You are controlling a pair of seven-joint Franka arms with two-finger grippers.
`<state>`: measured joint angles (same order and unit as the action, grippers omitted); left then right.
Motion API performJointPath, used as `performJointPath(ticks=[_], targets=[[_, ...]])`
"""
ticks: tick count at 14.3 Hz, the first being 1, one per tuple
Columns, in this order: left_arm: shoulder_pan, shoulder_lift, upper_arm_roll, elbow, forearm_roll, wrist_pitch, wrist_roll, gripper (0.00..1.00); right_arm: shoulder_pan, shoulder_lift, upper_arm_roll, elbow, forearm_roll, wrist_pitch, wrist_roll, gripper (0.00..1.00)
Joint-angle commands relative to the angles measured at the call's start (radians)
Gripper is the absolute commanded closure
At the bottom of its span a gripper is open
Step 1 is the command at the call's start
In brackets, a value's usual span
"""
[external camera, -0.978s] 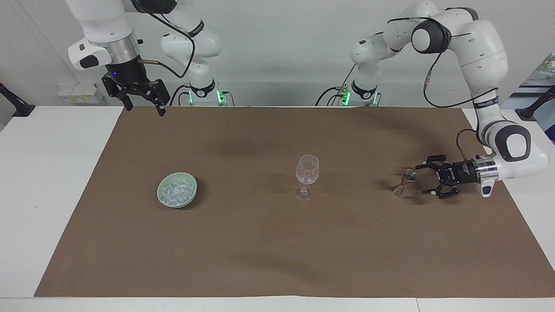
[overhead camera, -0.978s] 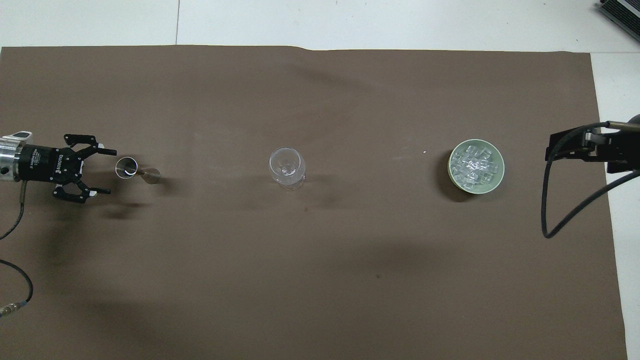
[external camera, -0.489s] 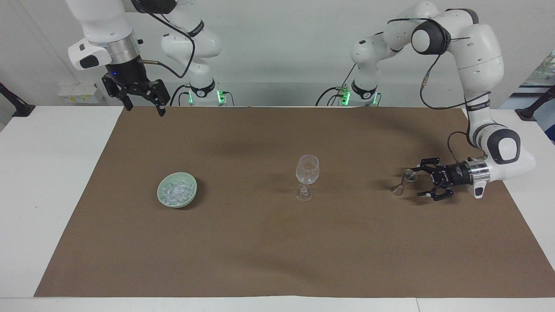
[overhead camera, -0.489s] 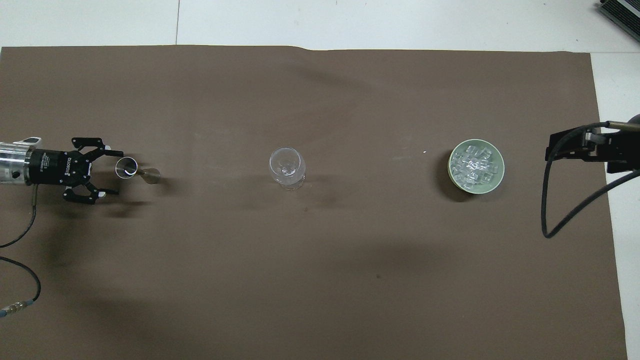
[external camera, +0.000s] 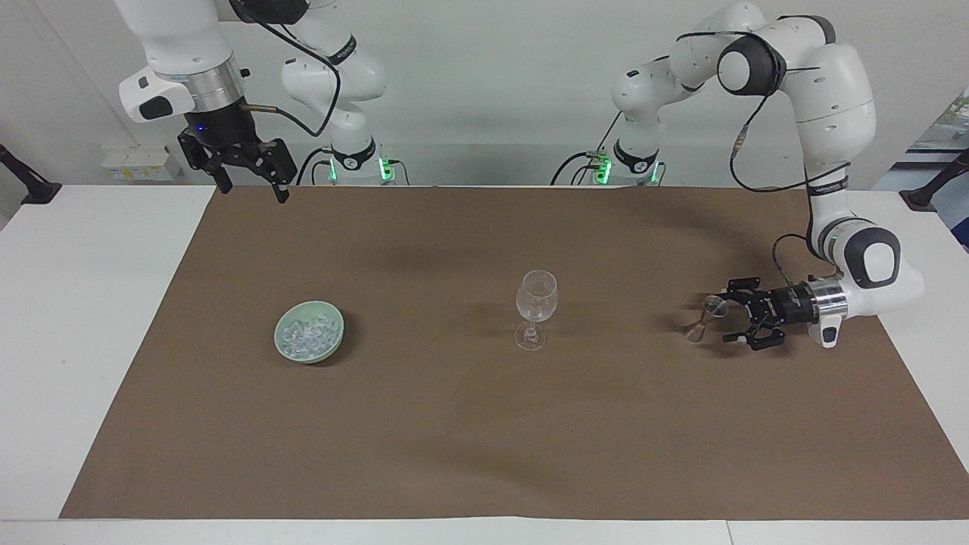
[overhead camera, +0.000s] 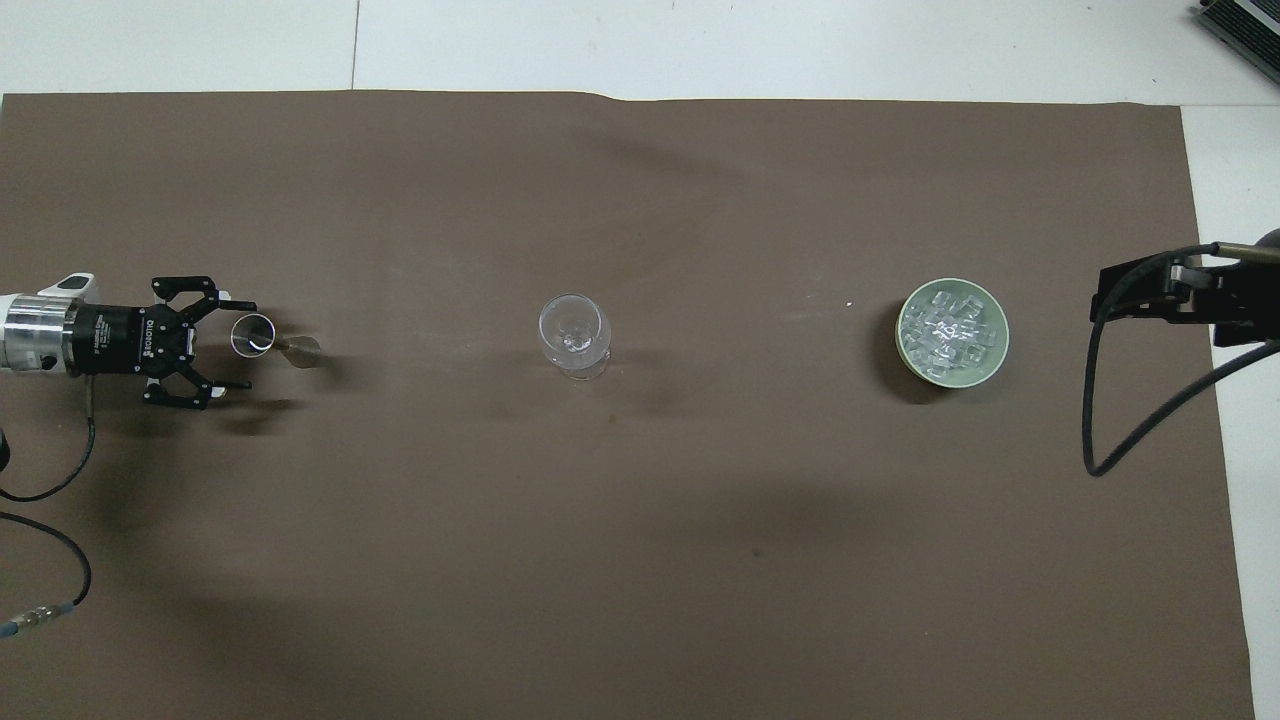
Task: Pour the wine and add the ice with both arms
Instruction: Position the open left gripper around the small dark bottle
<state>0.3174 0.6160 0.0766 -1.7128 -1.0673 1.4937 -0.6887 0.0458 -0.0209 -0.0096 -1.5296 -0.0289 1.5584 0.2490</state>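
A clear stemmed wine glass point(external camera: 536, 306) stands upright mid-table; it also shows in the overhead view point(overhead camera: 572, 328). A small metal jigger point(external camera: 711, 306) stands toward the left arm's end, also seen from above point(overhead camera: 254, 335). My left gripper point(external camera: 724, 316) lies level just above the mat, open, with a finger on each side of the jigger and not touching it; the overhead view shows it too point(overhead camera: 243, 347). The ice point(external camera: 306, 334) fills a pale green bowl point(external camera: 312, 358) toward the right arm's end, as the overhead view shows point(overhead camera: 948, 330). My right gripper point(external camera: 253, 188) waits open, raised over the mat's side edge.
A brown mat point(external camera: 484, 424) covers most of the white table. The right arm's black cable point(overhead camera: 1110, 400) hangs beside the bowl point(overhead camera: 1003, 336) at the mat's edge. Wide bare mat lies between the glass and each of the other items.
My left gripper has slid toward the jigger, so that its open fingers now flank it. The right arm, glass and bowl have not moved.
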Motion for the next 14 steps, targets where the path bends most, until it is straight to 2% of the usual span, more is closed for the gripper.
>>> performJointPath(ticks=[1,14], targets=[[-0.017,-0.012,0.009,-0.033,-0.033,0.005,0.018,0.0,-0.009,-0.013,0.0,-0.012,0.02,-0.011,-0.004,0.0],[-0.031,-0.016,0.008,-0.051,-0.071,0.0,0.032,0.0,-0.009,-0.011,0.0,-0.012,0.02,-0.011,-0.004,0.0]])
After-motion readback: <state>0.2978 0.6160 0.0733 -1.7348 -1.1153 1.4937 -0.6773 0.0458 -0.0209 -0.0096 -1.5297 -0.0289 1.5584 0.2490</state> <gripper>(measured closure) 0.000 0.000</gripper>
